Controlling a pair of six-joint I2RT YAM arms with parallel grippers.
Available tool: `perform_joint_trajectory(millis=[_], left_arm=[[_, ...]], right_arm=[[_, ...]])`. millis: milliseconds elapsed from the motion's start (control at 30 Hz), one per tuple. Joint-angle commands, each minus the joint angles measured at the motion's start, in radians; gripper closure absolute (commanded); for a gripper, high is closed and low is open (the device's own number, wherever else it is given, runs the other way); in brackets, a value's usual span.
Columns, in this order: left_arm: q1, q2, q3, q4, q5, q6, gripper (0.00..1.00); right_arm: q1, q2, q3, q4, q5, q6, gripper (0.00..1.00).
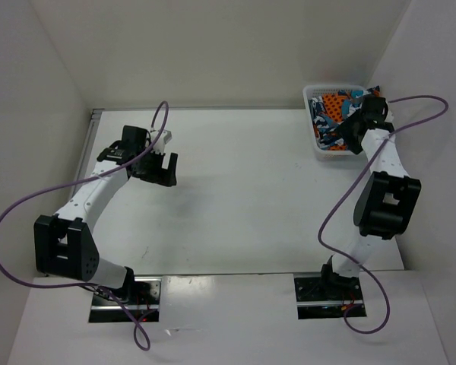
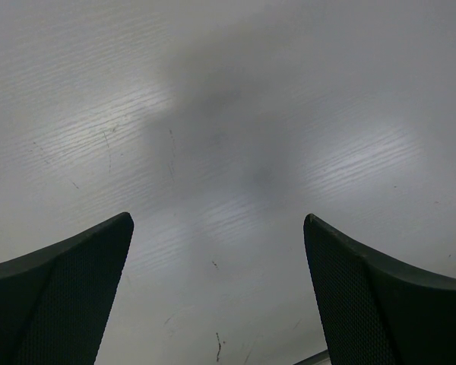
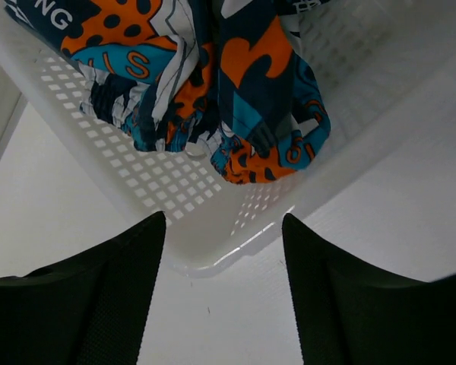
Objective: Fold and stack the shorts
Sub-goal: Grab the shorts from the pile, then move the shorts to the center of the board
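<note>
right gripper (image 3: 223, 222) is held spread and empty just short of the basket (image 3: 159, 186); the shorts (image 3: 251, 91) are heaped inside, just ahead of it. left gripper (image 2: 218, 222) is spread, empty, well apart from them.

The shorts (image 1: 330, 114) lie bunched in the basket (image 1: 313, 95), far right on the counter (image 1: 243, 198). The right gripper (image 1: 355, 127) hangs just short of them.
</note>
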Motion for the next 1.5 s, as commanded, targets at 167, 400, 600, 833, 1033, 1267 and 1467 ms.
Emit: perform_joint_trajectory(millis=[167, 400, 600, 833, 1033, 1267, 1467], left_arm=[[0.003, -0.044, 0.011, -0.005, 0.007, 0.003, 0.00], [0.003, -0.015, 0.020, -0.005, 0.007, 0.003, 0.00], [0.003, -0.015, 0.029, -0.024, 0.007, 0.003, 0.00], [0.003, -0.015, 0.039, -0.034, 0.007, 0.003, 0.00], [0.003, -0.024, 0.071, -0.043, 0.044, 0.003, 0.00], [0.003, -0.012, 0.167, -0.075, 0.039, 0.003, 0.00], [0.012, 0.015, 0.215, -0.089, 0.029, 0.003, 0.00]], right_arm=[[0.014, 0.197, 0.230, 0.043, -0.025, 0.023, 0.41], [0.057, 0.365, 0.411, -0.016, 0.009, 0.032, 0.40], [0.088, 0.445, 0.493, -0.063, 0.061, 0.043, 0.50], [0.109, 0.371, 0.511, -0.063, 0.096, 0.056, 1.00], [0.154, 0.205, 0.592, -0.087, 0.127, 0.045, 1.00], [0.269, 0.048, 0.733, -0.122, 0.084, -0.018, 1.00], [0.475, 0.059, 1.028, -0.254, 0.107, -0.101, 1.00]])
